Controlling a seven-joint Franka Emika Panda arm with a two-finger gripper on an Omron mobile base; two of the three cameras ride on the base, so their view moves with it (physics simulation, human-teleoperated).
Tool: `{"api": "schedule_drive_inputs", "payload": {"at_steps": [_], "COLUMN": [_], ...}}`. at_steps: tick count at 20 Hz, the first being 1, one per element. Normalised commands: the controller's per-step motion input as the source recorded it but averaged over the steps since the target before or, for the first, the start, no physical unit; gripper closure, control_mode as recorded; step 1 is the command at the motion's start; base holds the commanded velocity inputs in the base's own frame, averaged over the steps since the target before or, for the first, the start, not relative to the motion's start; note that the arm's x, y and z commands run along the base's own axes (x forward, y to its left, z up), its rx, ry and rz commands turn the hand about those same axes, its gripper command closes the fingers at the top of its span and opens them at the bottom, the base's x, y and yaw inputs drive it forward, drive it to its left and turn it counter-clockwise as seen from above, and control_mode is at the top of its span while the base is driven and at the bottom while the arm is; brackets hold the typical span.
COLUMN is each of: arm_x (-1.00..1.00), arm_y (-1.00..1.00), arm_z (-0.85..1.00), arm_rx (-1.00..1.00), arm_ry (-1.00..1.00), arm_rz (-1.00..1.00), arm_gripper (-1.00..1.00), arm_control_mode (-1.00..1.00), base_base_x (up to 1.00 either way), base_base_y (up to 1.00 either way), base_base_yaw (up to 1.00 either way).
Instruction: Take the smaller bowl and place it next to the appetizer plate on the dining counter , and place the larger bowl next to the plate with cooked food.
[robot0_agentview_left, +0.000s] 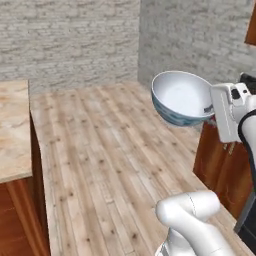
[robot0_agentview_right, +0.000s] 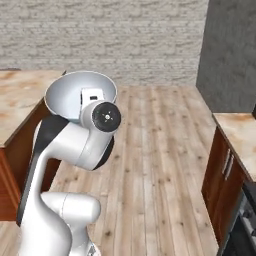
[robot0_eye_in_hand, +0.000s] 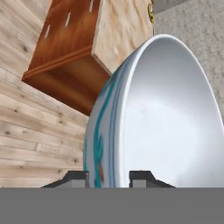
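While the larger bowl (robot0_agentview_left: 181, 97) is riding in the air like this, the trick is keeping the wrist calm so the rim isn't slipping out of the pinch. The gripper (robot0_eye_in_hand: 108, 177) is clamping the bowl's wall at the rim, one fingertip (robot0_eye_in_hand: 74, 176) outside on the painted side and the other inside on the plain side, so it's holding by a thin edge only. Judging from that, the robot is probably better off swinging slowly toward the dining counter (robot0_agentview_left: 12, 130) and levelling the bowl before lowering, since it's tilted slightly right now with the opening facing up.

The bowl itself is looking deep and round, white with blue-teal swirls and a bit of orange on the outside, pale and plain inside. It's hanging well above the wooden floor (robot0_agentview_left: 110, 160), well apart from the counter slab. In the hand view a marbled counter on a reddish-brown wood base (robot0_eye_in_hand: 70, 61) is sitting beyond the bowl. The plate with cooked food can't be made out from here, so the placing spot is still something to line up.
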Motion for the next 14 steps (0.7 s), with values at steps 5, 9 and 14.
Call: {"api": "schedule_drive_inputs", "payload": {"at_steps": [5, 9, 14], "arm_x": [0.00, 0.00, 0.00], "arm_y": [0.00, 0.00, 0.00], "arm_z": [0.00, 0.00, 0.00], "arm_rx": [0.00, 0.00, 0.00], "arm_ry": [0.00, 0.00, 0.00], "arm_rz": [0.00, 0.00, 0.00], "arm_gripper": [1.00, 1.00, 1.00], "arm_control_mode": [1.00, 1.00, 1.00], "base_base_x": [1.00, 1.00, 1.00], "base_base_y": [0.52, 0.47, 0.15], "base_base_yaw": [0.17, 0.18, 0.15]}}
